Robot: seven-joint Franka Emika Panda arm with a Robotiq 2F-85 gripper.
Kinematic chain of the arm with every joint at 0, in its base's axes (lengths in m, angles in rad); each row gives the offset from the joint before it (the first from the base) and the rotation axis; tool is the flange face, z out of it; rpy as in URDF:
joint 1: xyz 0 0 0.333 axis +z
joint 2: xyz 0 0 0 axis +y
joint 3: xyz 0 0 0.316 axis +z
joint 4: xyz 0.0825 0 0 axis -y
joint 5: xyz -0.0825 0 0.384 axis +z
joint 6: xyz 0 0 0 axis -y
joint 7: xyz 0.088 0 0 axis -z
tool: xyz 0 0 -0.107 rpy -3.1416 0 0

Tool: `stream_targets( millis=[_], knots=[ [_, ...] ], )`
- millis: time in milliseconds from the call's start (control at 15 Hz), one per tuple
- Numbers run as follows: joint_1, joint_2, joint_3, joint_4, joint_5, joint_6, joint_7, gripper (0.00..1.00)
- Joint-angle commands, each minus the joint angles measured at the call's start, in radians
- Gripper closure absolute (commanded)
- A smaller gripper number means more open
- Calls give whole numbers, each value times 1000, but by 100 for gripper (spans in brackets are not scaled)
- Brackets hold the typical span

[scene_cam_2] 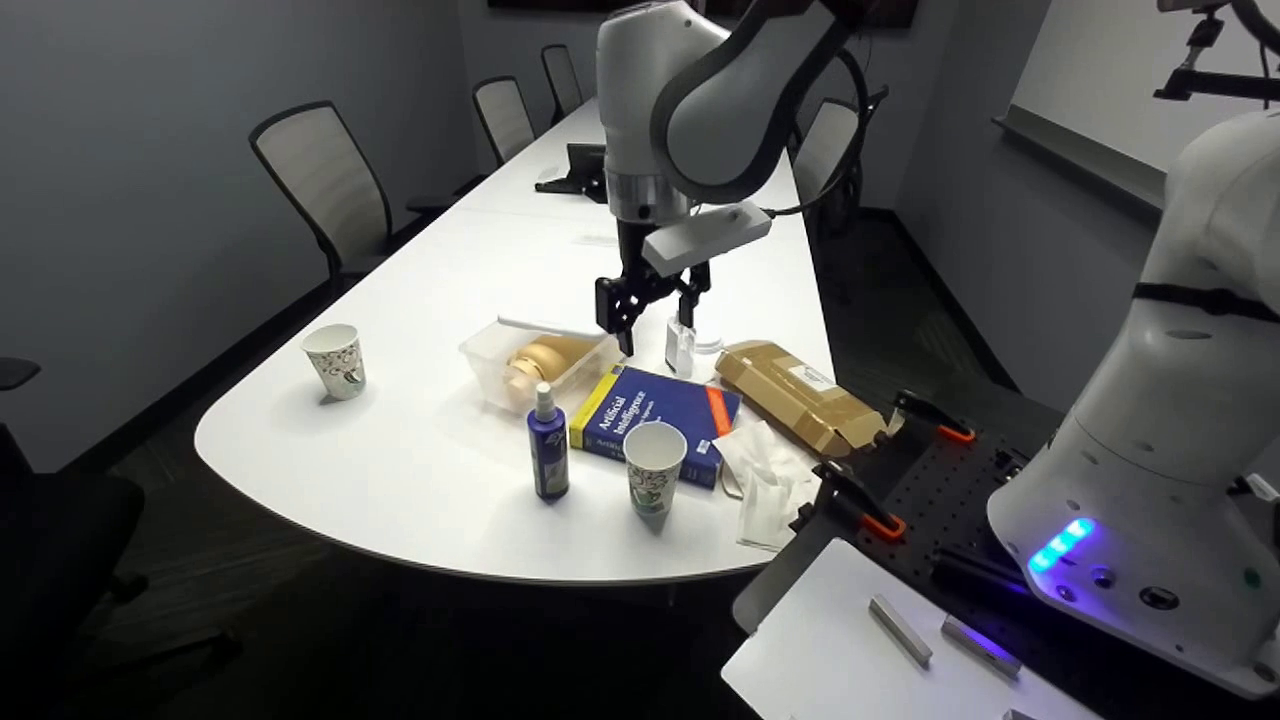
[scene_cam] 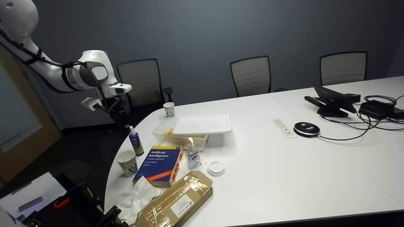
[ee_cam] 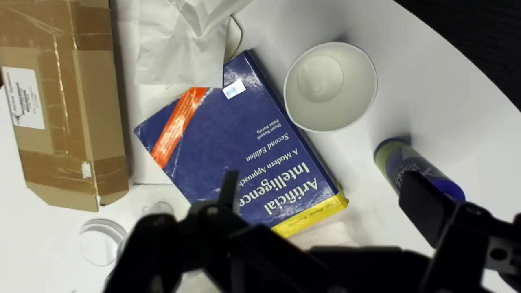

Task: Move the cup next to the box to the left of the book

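Note:
A pale paper cup with a greenish-grey print [scene_cam: 169,109] stands upright beside the clear plastic box [scene_cam: 180,140]. In an exterior view this cup [scene_cam_2: 338,364] and box [scene_cam_2: 484,362] stand apart; the cup is out of the wrist view. A similar cup [scene_cam: 128,164] stands upright beside the dark blue book [scene_cam: 159,165]; it also shows in the wrist view [ee_cam: 330,86], beside the book [ee_cam: 228,134]. My gripper [scene_cam_2: 657,330] is open and empty above the table. In the wrist view its fingers [ee_cam: 327,195] are wide apart, over the book's yellow end and the spray bottle.
A purple spray bottle [scene_cam_2: 548,455] stands near the book. A white lid [scene_cam: 202,125] lies tilted on the plastic box. A sanitizer bottle [scene_cam: 193,158], a white disc [scene_cam: 216,169], a tan package [scene_cam: 178,201] and crumpled tissue [scene_cam: 139,195] lie around the book. The table edge curves near both cups.

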Motion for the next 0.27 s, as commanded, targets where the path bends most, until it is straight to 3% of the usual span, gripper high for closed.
stream_targets(
  millis=[0, 200],
  knots=[
    [-121, -66, 77, -32, 85, -22, -91, 0],
    [-174, -70, 108, -33, 128, -21, -136, 0]
  ],
)
